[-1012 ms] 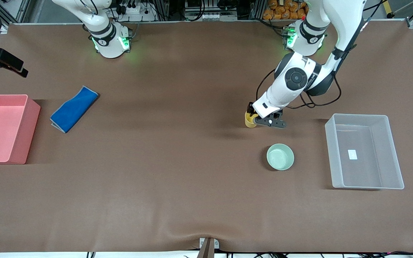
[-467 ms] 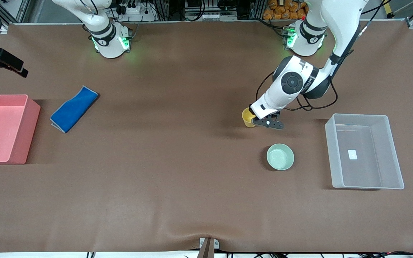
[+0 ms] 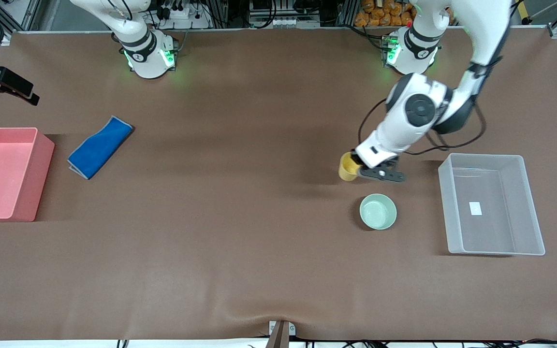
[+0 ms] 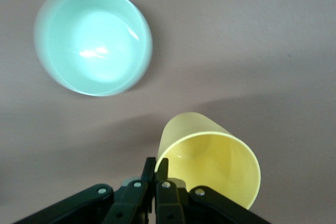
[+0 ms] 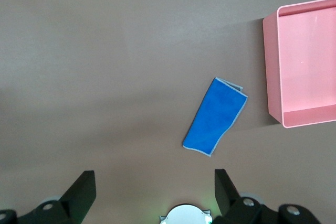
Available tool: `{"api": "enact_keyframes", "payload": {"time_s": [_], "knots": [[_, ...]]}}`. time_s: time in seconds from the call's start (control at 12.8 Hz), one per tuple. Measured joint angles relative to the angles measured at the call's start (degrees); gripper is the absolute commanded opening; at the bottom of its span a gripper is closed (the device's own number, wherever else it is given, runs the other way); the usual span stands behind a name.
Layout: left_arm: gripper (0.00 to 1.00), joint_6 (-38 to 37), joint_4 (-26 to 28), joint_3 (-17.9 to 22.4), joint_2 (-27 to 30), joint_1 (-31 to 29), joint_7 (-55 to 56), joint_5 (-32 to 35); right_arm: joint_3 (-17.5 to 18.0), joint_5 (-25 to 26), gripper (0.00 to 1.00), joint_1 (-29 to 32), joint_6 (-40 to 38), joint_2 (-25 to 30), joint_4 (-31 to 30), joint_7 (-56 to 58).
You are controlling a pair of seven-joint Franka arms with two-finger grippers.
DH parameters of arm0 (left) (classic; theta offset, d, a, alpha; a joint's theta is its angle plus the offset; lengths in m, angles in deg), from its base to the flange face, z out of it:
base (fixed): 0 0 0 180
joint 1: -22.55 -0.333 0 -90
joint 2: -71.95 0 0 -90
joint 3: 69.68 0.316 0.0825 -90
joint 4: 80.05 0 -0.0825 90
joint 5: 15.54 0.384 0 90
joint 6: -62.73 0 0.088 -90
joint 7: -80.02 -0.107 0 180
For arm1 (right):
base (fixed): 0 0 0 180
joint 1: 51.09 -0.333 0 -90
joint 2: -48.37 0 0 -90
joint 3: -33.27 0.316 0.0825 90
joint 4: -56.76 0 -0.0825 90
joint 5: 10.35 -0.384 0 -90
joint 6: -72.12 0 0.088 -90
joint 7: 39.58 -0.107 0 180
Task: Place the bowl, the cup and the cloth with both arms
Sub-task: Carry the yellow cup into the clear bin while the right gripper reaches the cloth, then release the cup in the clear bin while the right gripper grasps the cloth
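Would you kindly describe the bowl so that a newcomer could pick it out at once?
Start at the clear plastic bin at the left arm's end of the table. Beside it, toward the table's middle, sits the bowl, round, shallow and pale mint green. The yellow cup, gripped by the left pincer, is narrower and taller.

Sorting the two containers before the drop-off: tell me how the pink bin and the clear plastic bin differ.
The opaque pink rectangular bin sits at the right arm's end of the table; the translucent clear plastic bin sits at the left arm's end. The clear bin has a small white label on its floor; the pink bin shows none. The blue cloth lies beside the pink bin, the mint green bowl beside the clear one. Both are open-topped and empty.
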Motion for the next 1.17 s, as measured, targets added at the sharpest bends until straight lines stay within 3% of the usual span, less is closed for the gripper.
{"api": "enact_keyframes", "payload": {"time_s": [0.16, 0.31, 0.78, 1.17], "knots": [[0.00, -8.78, -4.97, 0.18, 2.66, -5.92, -8.39, 0.05, 0.11, -0.02, 1.00, -0.31, 0.07, -0.21, 0.00, 0.01], [0.00, -11.43, -6.93, 0.49, 3.13, -12.85, -19.55, 0.10, 0.18, -0.03, 1.00, -0.66, 0.37, -0.93, -0.03, 0.17], [0.00, -11.10, -7.58, 1.04, -1.21, -27.43, -39.68, 6.03, -0.46, 0.33, 1.00, -1.11, 4.36, -5.68, -0.06, 0.36], [0.00, -10.32, -9.16, 1.11, -6.12, -34.12, -49.06, 6.64, -0.36, 0.34, 1.00, -1.23, 7.41, -16.64, -0.60, 0.36]]}}
